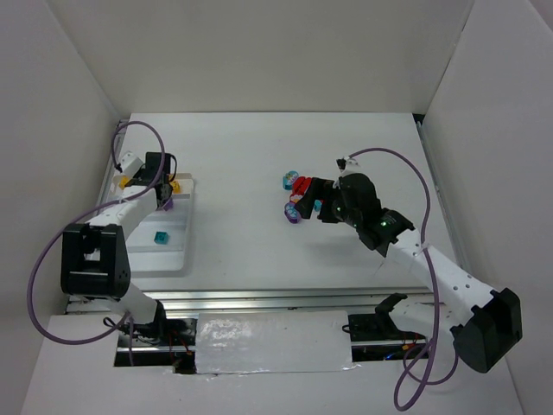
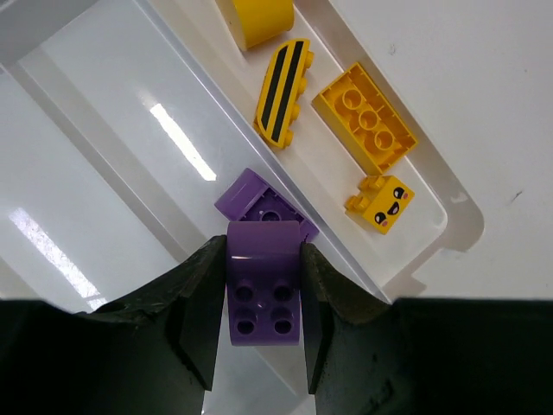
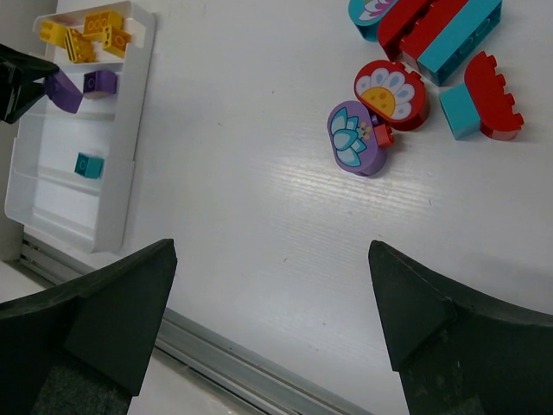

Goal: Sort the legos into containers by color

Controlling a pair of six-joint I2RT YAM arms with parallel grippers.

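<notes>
Grips a purple brick (image 2: 263,298) in the left claw (image 2: 263,285), jaws pressed flat to both its sides, over the white tray (image 2: 104,130) at the left of the table (image 1: 259,147). Hangs it above the row next to the far one, right by a second purple brick (image 2: 259,201) lying in that row; cannot tell whether touching. Shows four yellow pieces in the far row: a rounded one (image 2: 257,17) cut off by the frame, a black-striped curve (image 2: 283,93), an upturned block (image 2: 365,117) and a small smiley cube (image 2: 380,201). Has a lone teal brick (image 3: 88,164) in the third row. Holds the right claw (image 3: 272,259) spread wide with nothing between the fingers, above bare table, near the unsorted pile and well apart from the tray. Leaves, in that pile, a purple flower piece (image 3: 354,138) touching a red flower piece (image 3: 393,91), a small teal block (image 3: 458,111) against a red arch (image 3: 492,95), a long red brick (image 3: 415,22) and a long teal brick (image 3: 462,30) side by side, and a teal flower piece (image 3: 371,9) at the frame's top edge
</notes>
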